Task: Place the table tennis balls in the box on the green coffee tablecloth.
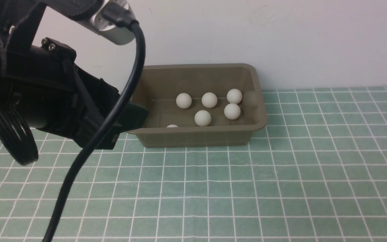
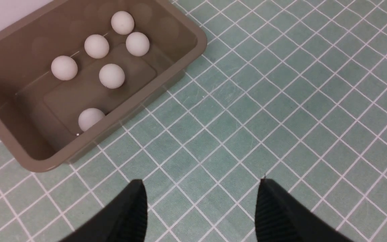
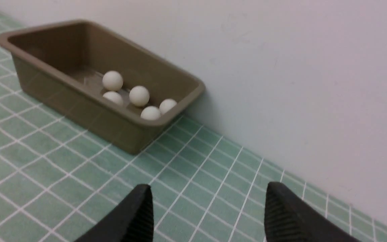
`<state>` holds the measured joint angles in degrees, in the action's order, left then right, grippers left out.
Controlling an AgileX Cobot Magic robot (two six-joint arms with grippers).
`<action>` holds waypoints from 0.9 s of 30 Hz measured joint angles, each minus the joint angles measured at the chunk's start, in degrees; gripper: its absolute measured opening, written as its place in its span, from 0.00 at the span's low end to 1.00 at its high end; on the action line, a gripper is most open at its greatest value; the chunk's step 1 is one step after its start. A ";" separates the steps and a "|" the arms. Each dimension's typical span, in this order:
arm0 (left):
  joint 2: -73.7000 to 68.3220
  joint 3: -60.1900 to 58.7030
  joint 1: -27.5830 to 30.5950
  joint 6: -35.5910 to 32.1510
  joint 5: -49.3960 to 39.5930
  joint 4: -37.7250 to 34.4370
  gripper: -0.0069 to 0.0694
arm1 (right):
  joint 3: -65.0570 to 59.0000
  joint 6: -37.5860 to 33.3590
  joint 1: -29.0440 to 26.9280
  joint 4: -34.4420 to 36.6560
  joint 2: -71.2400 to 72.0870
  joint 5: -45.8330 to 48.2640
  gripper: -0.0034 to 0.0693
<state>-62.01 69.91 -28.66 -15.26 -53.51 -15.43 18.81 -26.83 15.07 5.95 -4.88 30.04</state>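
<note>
Several white table tennis balls (image 1: 209,99) lie inside the olive-brown box (image 1: 197,138), which stands on the green coffee tablecloth (image 1: 281,168) against the wall. In the left wrist view the balls (image 2: 112,76) rest on the floor of the box (image 2: 201,43), one of them close to its near wall. My left gripper (image 2: 202,193) hovers open above bare cloth beside the box, with nothing between its fingers. My right gripper (image 3: 207,198) is open too and empty, off to the side of the box (image 3: 62,92), well out in front of the wall. No ball lies on the cloth.
My left arm (image 1: 62,101) and its black cable (image 1: 126,94) fill the left of the front view and hide the box's left end. A pale wall (image 1: 281,40) stands right behind the box. Checked cloth stretches in front and to the right.
</note>
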 joint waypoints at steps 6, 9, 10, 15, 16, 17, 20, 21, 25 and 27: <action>0.00 0.00 0.00 0.00 0.00 -0.17 0.61 | 0.00 0.00 0.00 0.00 0.00 0.13 0.51; 0.00 0.00 0.00 0.00 0.00 -0.22 0.61 | 0.00 0.00 0.00 0.00 0.00 0.13 0.51; 0.00 0.00 0.00 0.00 0.00 -0.22 0.61 | 0.00 0.00 0.00 0.00 0.00 0.13 0.51; 0.00 0.00 0.00 0.00 0.00 -0.22 0.61 | 0.00 0.00 0.00 0.00 0.00 0.13 0.51; 0.00 0.00 0.00 0.00 0.00 -0.22 0.61 | 0.00 0.00 0.00 0.00 0.00 0.13 0.51; 0.00 0.00 0.00 0.00 0.00 -0.22 0.61 | 0.00 0.00 0.00 0.00 0.00 0.13 0.51; 0.00 0.00 0.00 0.00 0.00 -0.29 0.61 | -0.28 0.00 0.00 2.46 0.00 0.13 0.51; 0.00 0.00 0.00 0.00 0.00 -0.51 0.61 | -0.53 0.00 0.00 4.08 0.00 0.07 0.51; 0.00 0.00 0.00 0.00 0.00 -1.84 0.61 | -3.24 0.00 0.00 10.16 0.00 -0.96 0.51; 0.00 0.00 0.00 0.00 0.00 -2.60 0.61 | -5.37 0.00 0.00 10.80 0.00 -1.21 0.51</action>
<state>-62.01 69.91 -28.66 -15.26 -53.51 -18.03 13.44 -26.83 15.07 16.75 -4.88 28.82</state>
